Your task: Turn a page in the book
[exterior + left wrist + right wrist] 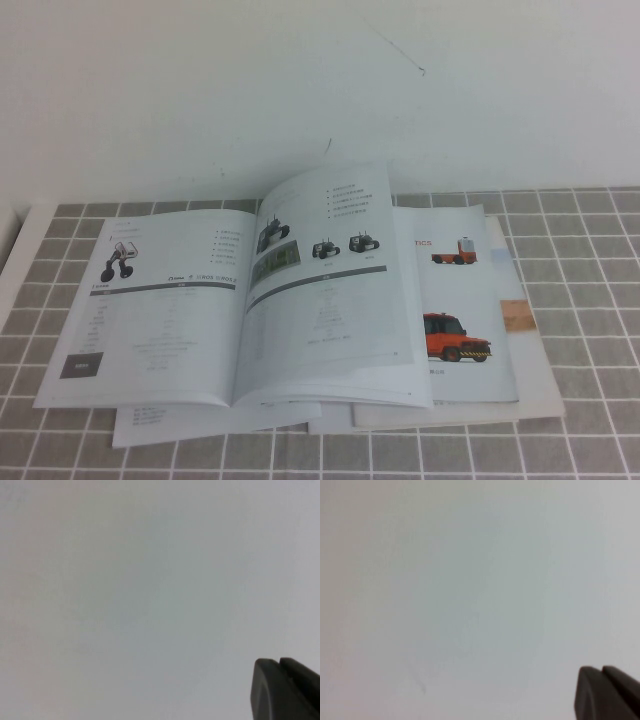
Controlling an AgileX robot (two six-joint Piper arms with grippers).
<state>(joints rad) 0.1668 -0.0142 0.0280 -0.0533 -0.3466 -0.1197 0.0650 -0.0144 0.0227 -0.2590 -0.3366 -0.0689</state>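
Note:
The book (243, 330) lies open on the grey tiled table (590, 260) in the high view. Its right-hand leaf is the page (335, 300), showing small dark wheeled robots and a grey band; it bows up a little from the spine. The left-hand leaf (150, 310) pictures a white-and-black robot. Neither arm shows in the high view. My left gripper (278, 663) shows only in the left wrist view, shut and empty, facing a blank white surface. My right gripper (601, 670) shows only in the right wrist view, also shut and empty, facing a white surface.
A booklet with orange trucks (462, 335) lies under the book's right side. Printed, mostly white sheets (200, 422) stick out beneath at the front and at the right (540, 385). A white wall (320, 90) rises behind the table.

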